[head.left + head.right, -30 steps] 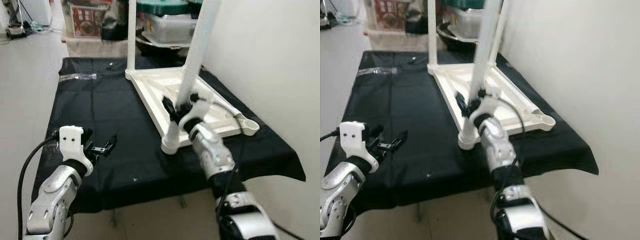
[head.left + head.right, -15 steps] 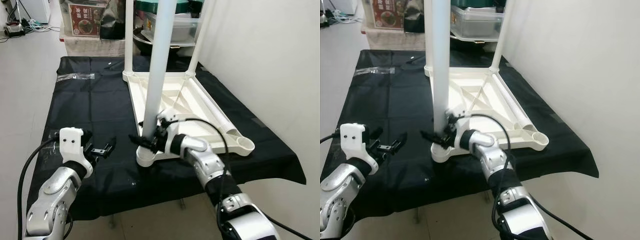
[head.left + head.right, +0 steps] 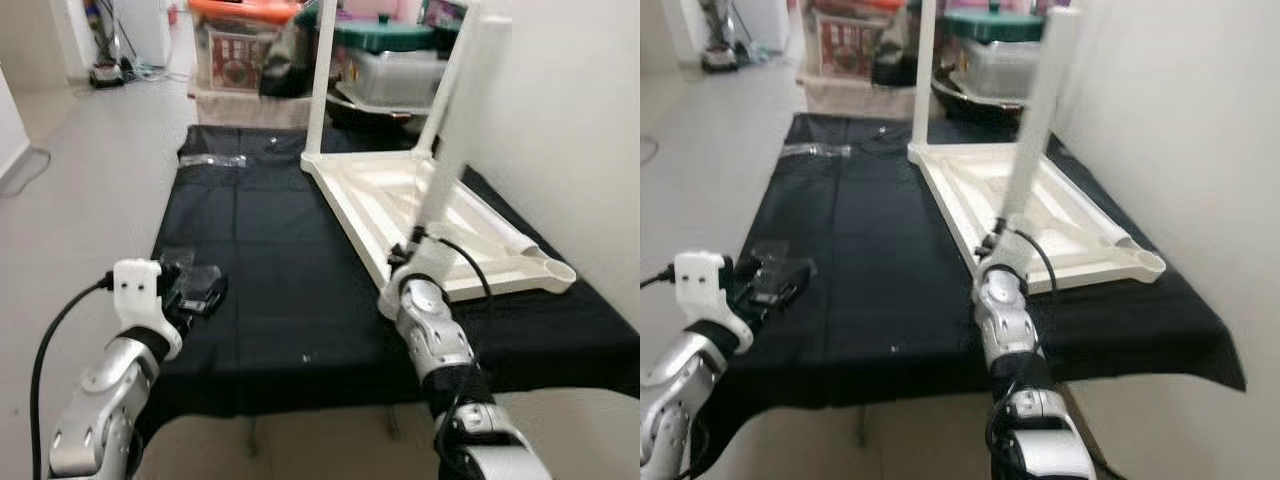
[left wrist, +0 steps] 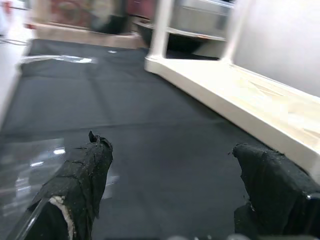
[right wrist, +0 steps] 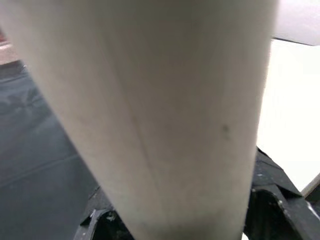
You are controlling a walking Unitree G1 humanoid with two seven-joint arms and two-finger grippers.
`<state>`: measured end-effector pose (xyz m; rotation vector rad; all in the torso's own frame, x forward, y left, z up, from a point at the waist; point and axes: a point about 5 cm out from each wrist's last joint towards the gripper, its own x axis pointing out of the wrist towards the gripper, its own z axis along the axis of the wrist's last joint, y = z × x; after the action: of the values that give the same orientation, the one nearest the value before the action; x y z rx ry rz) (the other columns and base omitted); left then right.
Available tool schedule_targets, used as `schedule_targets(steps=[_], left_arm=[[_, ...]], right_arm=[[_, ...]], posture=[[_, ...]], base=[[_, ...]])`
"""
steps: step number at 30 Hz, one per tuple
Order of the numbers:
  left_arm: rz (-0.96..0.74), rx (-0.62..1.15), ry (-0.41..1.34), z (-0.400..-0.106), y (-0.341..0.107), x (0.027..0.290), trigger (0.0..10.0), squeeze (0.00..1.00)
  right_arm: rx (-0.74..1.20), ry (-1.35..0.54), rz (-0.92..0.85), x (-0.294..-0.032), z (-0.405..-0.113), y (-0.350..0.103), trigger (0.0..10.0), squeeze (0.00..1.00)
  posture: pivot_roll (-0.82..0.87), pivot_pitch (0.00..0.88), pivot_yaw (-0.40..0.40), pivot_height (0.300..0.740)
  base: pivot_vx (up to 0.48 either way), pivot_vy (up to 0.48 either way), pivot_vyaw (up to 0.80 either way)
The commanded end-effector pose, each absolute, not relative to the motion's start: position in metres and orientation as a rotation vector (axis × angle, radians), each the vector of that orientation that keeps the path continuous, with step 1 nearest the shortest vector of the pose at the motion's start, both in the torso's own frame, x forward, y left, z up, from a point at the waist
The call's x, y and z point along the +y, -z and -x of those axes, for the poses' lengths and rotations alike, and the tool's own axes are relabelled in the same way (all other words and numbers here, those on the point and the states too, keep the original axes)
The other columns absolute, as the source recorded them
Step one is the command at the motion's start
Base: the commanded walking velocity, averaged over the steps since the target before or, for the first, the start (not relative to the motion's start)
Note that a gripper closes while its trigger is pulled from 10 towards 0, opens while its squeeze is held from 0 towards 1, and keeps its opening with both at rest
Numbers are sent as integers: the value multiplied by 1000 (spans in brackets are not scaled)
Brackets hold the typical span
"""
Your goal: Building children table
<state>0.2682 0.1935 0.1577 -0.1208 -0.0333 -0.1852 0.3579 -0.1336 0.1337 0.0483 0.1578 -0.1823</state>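
Right gripper (image 3: 413,243), head views: at the near left corner of the tabletop (image 3: 440,215), clamped round the base of a white leg (image 3: 452,135) that leans to the far right. Tabletop: white, upside down on the black cloth (image 3: 270,260), right side, beside the wall (image 3: 570,110). Two more legs (image 3: 319,80) stand upright at its far corners. Left gripper (image 3: 195,292): over the cloth's near left edge, apart from the tabletop. Bins (image 3: 400,70) beyond the far end.

Left wrist view: left gripper fingers (image 4: 82,175) spread wide, nothing between them; cloth below, tabletop edge (image 4: 235,105) ahead.

Right wrist view: leg (image 5: 165,125) close up between the black fingers (image 5: 272,197).
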Motion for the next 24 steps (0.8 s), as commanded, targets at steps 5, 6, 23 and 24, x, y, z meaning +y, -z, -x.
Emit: schedule_targets(steps=[5,6,23,24], left_arm=[[116,-27,198,-269,-157,191,10000,0],[116,-27,198,-269,-157,191,10000,0],[118,-34,198,-273,-158,191,10000,0],[118,-34,198,-273,-158,191,10000,0]], right_arm=[[54,-208,-125,-96,-364,-152,10000,341],[54,-208,-125,-96,-364,-152,10000,341],[60,-1082,-33,-50,-359,-166,0,0],[60,-1082,-33,-50,-359,-166,0,0]], posture=[[127,0,-130,740],[127,0,-130,740],[149,0,-153,740],[149,0,-153,740]], base=[[0,0,0],[0,0,0],[0,0,0],[0,0,0]])
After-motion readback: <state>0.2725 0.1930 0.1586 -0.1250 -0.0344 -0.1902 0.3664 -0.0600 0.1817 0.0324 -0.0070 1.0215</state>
